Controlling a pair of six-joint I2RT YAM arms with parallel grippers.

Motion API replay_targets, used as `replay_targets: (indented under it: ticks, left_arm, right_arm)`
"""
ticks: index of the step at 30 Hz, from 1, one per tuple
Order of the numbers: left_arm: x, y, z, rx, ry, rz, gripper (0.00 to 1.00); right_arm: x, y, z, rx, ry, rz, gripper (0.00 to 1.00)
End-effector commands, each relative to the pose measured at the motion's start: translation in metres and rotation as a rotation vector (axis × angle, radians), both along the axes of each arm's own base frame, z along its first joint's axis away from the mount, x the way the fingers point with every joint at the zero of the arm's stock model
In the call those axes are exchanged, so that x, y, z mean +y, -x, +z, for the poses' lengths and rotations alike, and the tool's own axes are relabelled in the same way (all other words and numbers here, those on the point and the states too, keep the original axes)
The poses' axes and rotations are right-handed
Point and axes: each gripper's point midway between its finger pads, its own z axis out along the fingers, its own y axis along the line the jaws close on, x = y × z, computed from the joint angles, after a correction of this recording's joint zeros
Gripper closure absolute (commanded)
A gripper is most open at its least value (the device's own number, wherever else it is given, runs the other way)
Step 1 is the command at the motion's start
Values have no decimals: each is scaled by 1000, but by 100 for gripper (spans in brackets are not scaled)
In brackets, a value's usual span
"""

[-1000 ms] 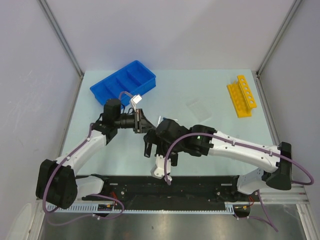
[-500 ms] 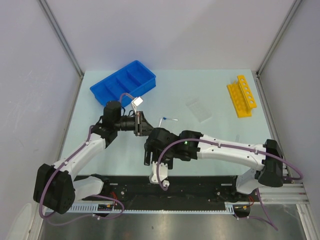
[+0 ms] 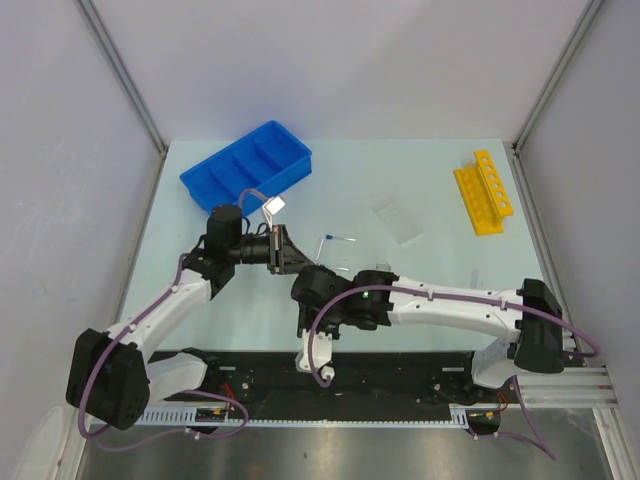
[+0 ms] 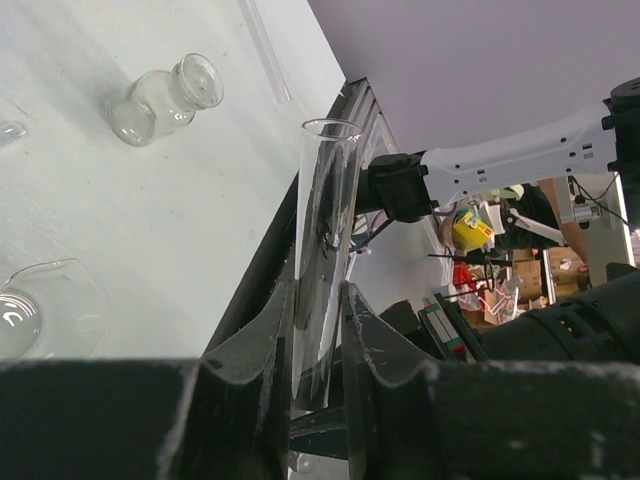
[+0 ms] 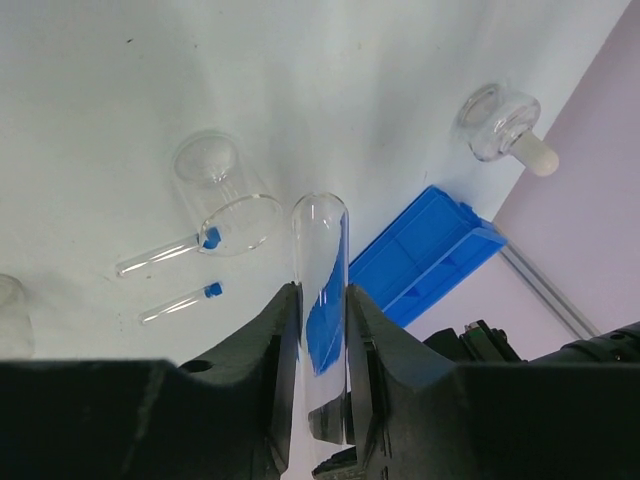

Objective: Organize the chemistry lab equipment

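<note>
My left gripper [image 4: 318, 290] is shut on a long clear tube [image 4: 326, 220] whose open end sticks out past the fingers. From above, this gripper [image 3: 285, 250] hangs over the table's left middle. Just in front of it, my right gripper [image 3: 303, 292] is shut on the same clear tube [image 5: 320, 250], round end outward. Beyond the right gripper [image 5: 322, 288] are a small upright glass beaker [image 5: 220, 190] and two thin blue-capped tubes [image 5: 165, 255] [image 5: 180, 302]. A glass vial [image 5: 500, 125] lies farther off. The blue divided tray [image 3: 247, 165] stands at the back left.
The yellow holed rack [image 3: 484, 192] stands at the back right. A clear rectangular plate [image 3: 398, 220] lies mid-table, with one blue-capped tube [image 3: 340, 238] to its left. The left wrist view shows the vial [image 4: 165, 98], a loose tube [image 4: 268, 50] and the table's near edge.
My right gripper has gone from wide open to shut on a clear tube, and its arm has drawn back toward the near edge. The left arm has hardly moved.
</note>
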Motion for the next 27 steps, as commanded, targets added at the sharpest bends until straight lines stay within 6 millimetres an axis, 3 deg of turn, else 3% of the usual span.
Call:
replay_targets:
  ticks: [1, 4, 7, 8, 10, 11, 13, 20, 22, 24, 27]
  left_arm:
    - [-2, 9, 29, -48, 69, -20, 81]
    - [-2, 8, 35, -52, 79, -8, 75]
    - [0, 5, 42, -64, 84, 25, 57]
    - [3, 2, 45, -72, 85, 51, 40]
    - [14, -7, 54, -99, 91, 119, 29]
    - [18, -11, 55, -98, 88, 147, 14]
    - [39, -24, 67, -145, 89, 240, 0]
    - [123, -58, 92, -391, -95, 636, 0]
    - [133, -56, 93, -441, -135, 690, 0]
    - [150, -63, 86, -474, -199, 761, 0]
    - [158, -64, 72, -488, -267, 780, 0]
  right_arm:
    - [3, 3, 14, -6, -80, 0, 77]
    - [4, 3, 19, -4, -110, -2, 79]
    - [5, 4, 26, 9, -139, -15, 79]
    - [3, 5, 29, 24, -156, -35, 79]
    - [1, 4, 33, 39, -173, -60, 79]
    - [0, 8, 37, 76, -198, -71, 79]
    - [-1, 9, 42, 110, -225, -96, 79]
    - [-15, -1, 72, 271, -387, -272, 79]
    - [-23, -12, 82, 327, -447, -341, 78]
    - [-32, -28, 91, 372, -505, -415, 78]
    - [-49, -55, 108, 409, -599, -510, 78]
